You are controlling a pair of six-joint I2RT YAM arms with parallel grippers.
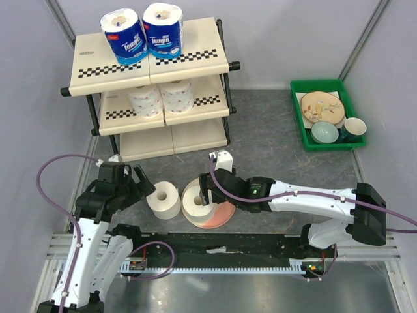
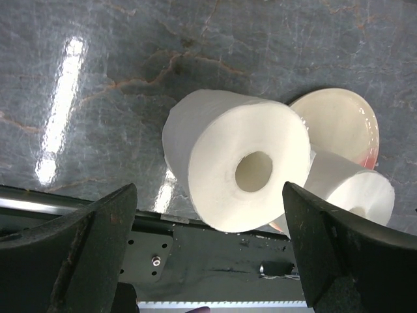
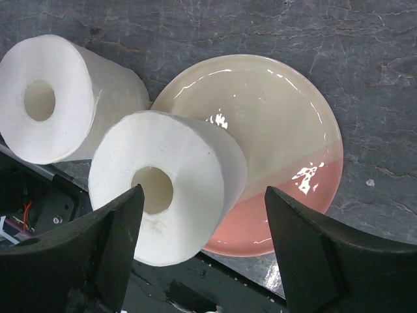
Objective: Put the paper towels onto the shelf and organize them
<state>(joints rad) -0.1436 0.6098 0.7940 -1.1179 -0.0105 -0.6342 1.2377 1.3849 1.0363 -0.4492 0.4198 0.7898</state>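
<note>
The shelf (image 1: 189,64) stands at the back left. Two blue-wrapped paper towels (image 1: 124,36) sit on its top tier and two unwrapped ones (image 1: 144,100) on the middle tier. One unwrapped roll (image 1: 163,200) (image 2: 238,163) (image 3: 52,98) stands on the table near the front. Another roll (image 1: 197,201) (image 3: 166,186) (image 2: 355,189) stands on a pink-and-cream plate (image 1: 221,215) (image 3: 273,130) (image 2: 339,120). My left gripper (image 1: 144,178) (image 2: 208,222) is open, just left of and above the table roll. My right gripper (image 1: 206,189) (image 3: 203,222) hovers open over the roll on the plate, touching nothing.
A green tray (image 1: 319,83) with a patterned plate and bowls sits at the back right. The shelf's bottom tier (image 1: 172,140) holds nothing. A black rail (image 1: 215,257) runs along the near table edge. Grey walls close in both sides.
</note>
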